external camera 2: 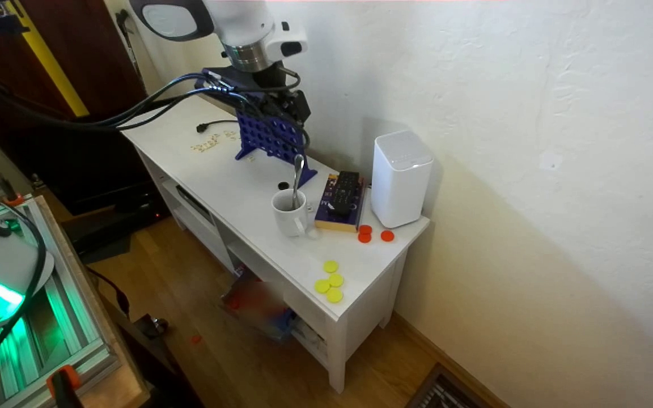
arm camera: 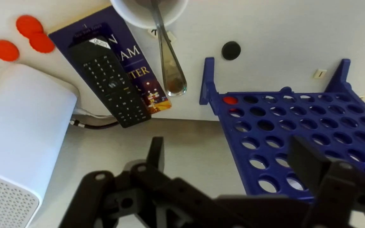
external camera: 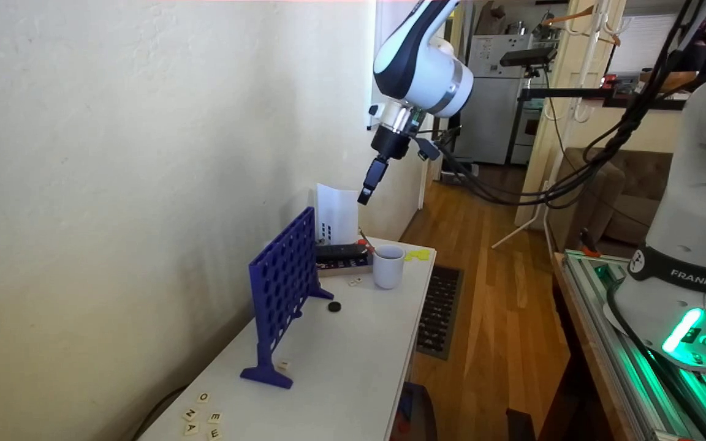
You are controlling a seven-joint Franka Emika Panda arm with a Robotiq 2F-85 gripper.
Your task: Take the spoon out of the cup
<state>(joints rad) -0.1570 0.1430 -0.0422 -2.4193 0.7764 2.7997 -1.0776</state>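
The silvery spoon [external camera: 366, 239] stands tilted in the white cup [external camera: 388, 267], handle end up and sticking out over the rim. In an exterior view the spoon [external camera 2: 297, 180] leans up from the cup [external camera 2: 289, 220], whose handle shows. In the wrist view the spoon's handle [arm camera: 169, 58] reaches out from the cup [arm camera: 135, 22] at the top edge; its lower end is inside the cup. My gripper [arm camera: 227, 142] is open and empty, fingers wide apart. In an exterior view the gripper [external camera: 364, 197] hangs well above the table, higher than the cup and apart from it.
A blue grid game board [external camera: 282, 275] stands upright near the wall. A book [external camera 2: 326, 207] with a black remote [external camera 2: 344, 192] lies beside the cup. A tall white box [external camera 2: 399, 181] stands behind. Red discs [external camera 2: 365, 233], yellow discs [external camera 2: 334, 280] and letter tiles [external camera: 191, 414] lie around.
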